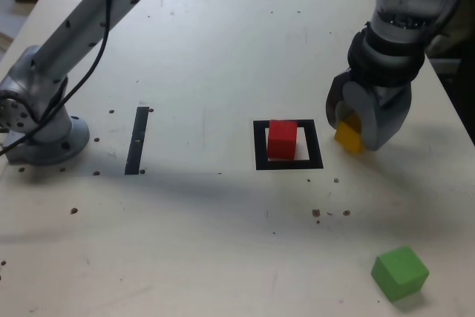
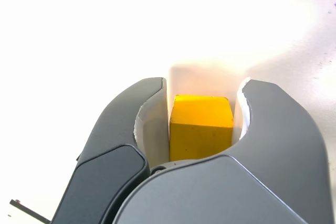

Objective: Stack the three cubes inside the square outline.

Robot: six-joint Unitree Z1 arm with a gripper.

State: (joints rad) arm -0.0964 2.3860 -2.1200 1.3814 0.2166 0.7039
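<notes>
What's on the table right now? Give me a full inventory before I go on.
red cube: one, red, inside the square outline
square outline: one, black tape with pale centre, mid-table
yellow cube: one, yellow, between the jaws, just beyond the outline toward the exterior view's right
green cube: one, green, alone near the front edge, exterior view's right
black strip: one, black, straight, toward the exterior view's left of the outline
table: one, pale, speckled
gripper: one, grey, shut on the yellow cube
arm base: one, grey, exterior view's left
</notes>
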